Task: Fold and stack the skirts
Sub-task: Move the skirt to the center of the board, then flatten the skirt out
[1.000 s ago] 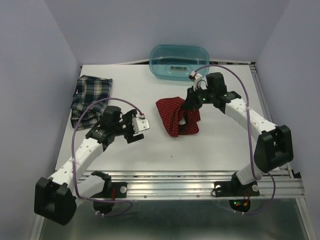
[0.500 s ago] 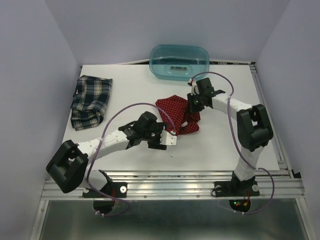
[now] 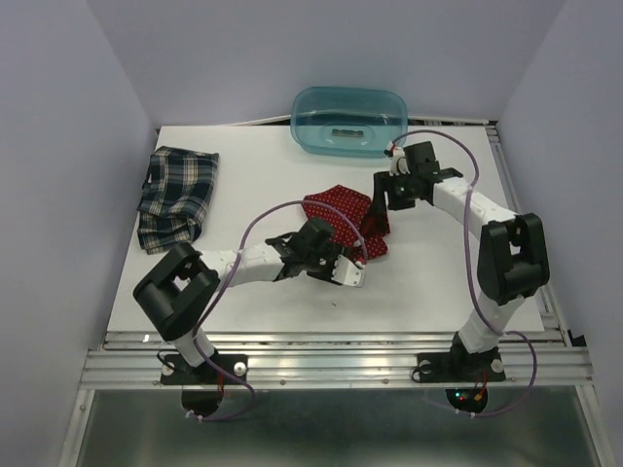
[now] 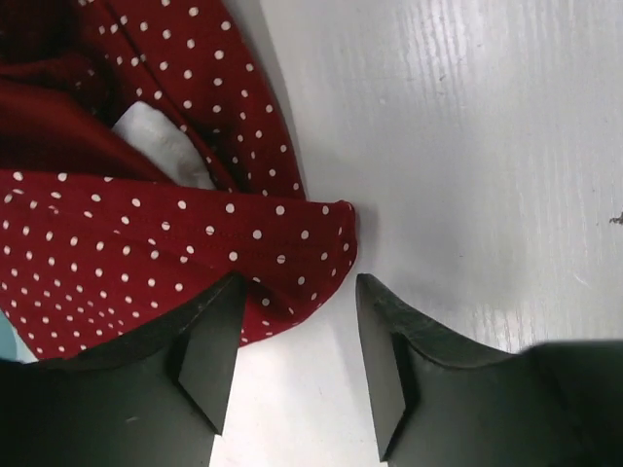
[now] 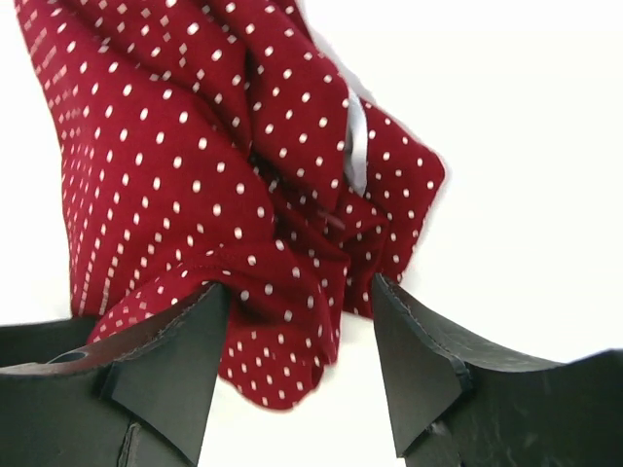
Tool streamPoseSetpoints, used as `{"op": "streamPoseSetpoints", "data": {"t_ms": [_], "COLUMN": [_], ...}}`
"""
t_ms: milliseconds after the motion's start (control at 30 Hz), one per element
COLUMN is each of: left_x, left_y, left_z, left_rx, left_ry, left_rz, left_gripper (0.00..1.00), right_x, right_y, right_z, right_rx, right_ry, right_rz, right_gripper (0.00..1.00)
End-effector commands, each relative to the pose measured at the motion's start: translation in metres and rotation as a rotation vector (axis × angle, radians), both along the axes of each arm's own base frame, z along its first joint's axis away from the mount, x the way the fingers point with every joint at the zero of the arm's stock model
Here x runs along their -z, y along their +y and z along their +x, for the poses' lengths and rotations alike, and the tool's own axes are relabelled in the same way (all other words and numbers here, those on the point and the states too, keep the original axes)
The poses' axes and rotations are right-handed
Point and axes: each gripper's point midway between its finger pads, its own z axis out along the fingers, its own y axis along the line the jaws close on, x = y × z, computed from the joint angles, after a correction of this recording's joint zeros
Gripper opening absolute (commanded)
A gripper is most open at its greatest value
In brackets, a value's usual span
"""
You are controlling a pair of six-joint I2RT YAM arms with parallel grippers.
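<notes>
- The red skirt point(image 3: 336, 207) is seen lying in a crumpled, uneven heap near the middle of the white table point(image 3: 263, 165), between the two grippers.
- Its cloth is shown as soft and matte, deep red and strewn with tiny white dots; it is gathered into loose folds and rounded lobes, not laid flat.
- A small white label point(image 4: 161, 146) is exposed among the folds in the left wrist view.
- The left gripper point(image 4: 299, 287) is held at a rounded hem corner of the red skirt, low over the table. Its jaws are spread apart, with nothing pinched.
- Its fingers point(image 4: 209, 360) are dark, matte and wedge-shaped. The hem is draped against the tip of one, while bare table is seen in front of the other.
- The table surface beneath is shown as smooth, pale and faintly streaked.
- The right gripper point(image 5: 299, 287) is set at the far right side of the same skirt. Its jaws are likewise wide apart, and a hanging bunch of dotted cloth is seen between them, unclamped.
- Its fingers point(image 5: 419, 375) are dark and blunt. One is touched by the fold; a bright gap is left before the other.
- The plaid skirt point(image 3: 177, 195), dark with white and tan stripes, is laid as a rough oblong bundle at the far left of the table, well apart from both grippers.
- A translucent teal tub point(image 3: 311, 136) of smooth plastic, oval with rounded corners, is placed at the far edge.
</notes>
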Motion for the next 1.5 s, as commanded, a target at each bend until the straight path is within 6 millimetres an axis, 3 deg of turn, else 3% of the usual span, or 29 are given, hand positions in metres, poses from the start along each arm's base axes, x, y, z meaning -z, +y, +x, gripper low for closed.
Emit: {"op": "streamPoseSetpoints", "data": {"t_ms": [0, 33, 67, 133, 167, 233, 267, 300, 333, 367, 400, 467, 500, 567, 667, 800, 933, 1000, 1067, 1100, 1167, 1333, 1433, 1467], "left_x": [-0.016, -0.021, -0.026, -0.057, -0.082, -0.121, -0.133, -0.156, -0.192, -0.207, -0.241, -0.274, -0.295, -0.314, -0.308, -0.246, -0.210, -0.203, -0.206, -0.207, -0.207, -0.197, -0.192, -0.194], "left_y": [-0.022, -0.024, -0.025, -0.028, -0.027, -0.028, -0.027, -0.018, -0.018, -0.016, -0.001, 0.010, 0.025, 0.040, 0.069, 0.092, 0.097, 0.095, 0.095, 0.095, 0.098, 0.107, 0.112, 0.112], "left_z": [0.016, 0.018, 0.019, 0.022, 0.022, 0.024, 0.012, 0.019, 0.025, 0.020, 0.031, 0.035, 0.042, 0.054, 0.082, 0.117, 0.128, 0.129, 0.132, 0.134, 0.138, 0.152, 0.159, 0.159], "left_rx": [0.028, -0.005, -0.028, -0.088, -0.101, -0.127, -0.136, -0.169, -0.183, -0.178, -0.246, -0.261, -0.318, -0.378, -0.554, -0.774, -0.865, -0.881, -0.892, -0.902, -0.929, -1.083, -1.144, -1.140], "left_ry": [-0.081, -0.064, -0.048, -0.007, 0.005, 0.042, 0.145, 0.174, 0.190, 0.262, 0.299, 0.317, 0.328, 0.356, 0.435, 0.537, 0.638, 0.671, 0.672, 0.669, 0.668, 0.687, 0.678, 0.679], "left_rz": [-0.014, -0.034, -0.047, -0.131, -0.198, -0.292, -0.334, -0.388, -0.457, -0.500, -0.593, -0.690, -0.754, -0.834, -0.900, -0.823, -0.768, -0.758, -0.764, -0.766, -0.772, -0.764, -0.765, -0.771], "left_gripper": [0.43, 0.30, 0.25, 0.05, 0.00, 0.00, 0.00, 0.00, 0.00, 0.00, 0.00, 0.00, 0.00, 0.00, 0.00, 0.00, 0.00, 0.00, 0.00, 0.00, 0.00, 0.00, 0.00, 0.00], "right_x": [-0.024, -0.023, -0.026, -0.023, -0.026, -0.028, -0.032, -0.036, -0.037, -0.043, -0.046, -0.052, -0.056, -0.060, -0.066, -0.071, -0.076, -0.077, -0.080, -0.069, -0.070, -0.052, -0.032, -0.023], "right_y": [-0.004, -0.006, -0.008, -0.017, -0.020, -0.026, -0.031, -0.031, -0.037, -0.043, -0.041, -0.047, -0.050, -0.050, -0.044, -0.024, -0.003, 0.018, 0.032, 0.048, 0.059, 0.109, 0.124, 0.128], "right_z": [-0.016, -0.019, -0.023, -0.028, -0.028, -0.026, -0.023, -0.021, -0.018, -0.013, -0.012, -0.008, -0.005, -0.005, -0.006, -0.021, -0.043, -0.066, -0.075, -0.093, -0.100, -0.128, -0.139, -0.140], "right_rx": [-0.107, -0.114, -0.122, -0.131, -0.138, -0.136, -0.128, -0.132, -0.120, -0.107, -0.122, -0.115, -0.119, -0.126, -0.157, -0.232, -0.278, -0.328, -0.359, -0.400, -0.420, -0.531, -0.559, -0.569], "right_ry": [-0.051, -0.052, -0.062, -0.068, -0.086, -0.103, -0.115, -0.133, -0.137, -0.154, -0.163, -0.182, -0.199, -0.212, -0.226, -0.199, -0.136, -0.118, -0.163, -0.149, -0.206, -0.282, -0.296, -0.291], "right_rz": [-0.020, -0.031, -0.041, -0.065, -0.081, -0.098, -0.104, -0.111, -0.110, -0.107, -0.100, -0.102, -0.105, -0.108, -0.079, 0.035, 0.182, 0.250, 0.260, 0.254, 0.190, -0.020, -0.114, -0.132], "right_gripper": [0.65, 0.65, 0.65, 0.65, 0.65, 0.65, 0.65, 0.65, 0.66, 0.66, 0.67, 0.66, 0.67, 0.67, 0.67, 0.67, 0.58, 0.50, 0.50, 0.52, 0.57, 0.61, 0.71, 0.83]}}
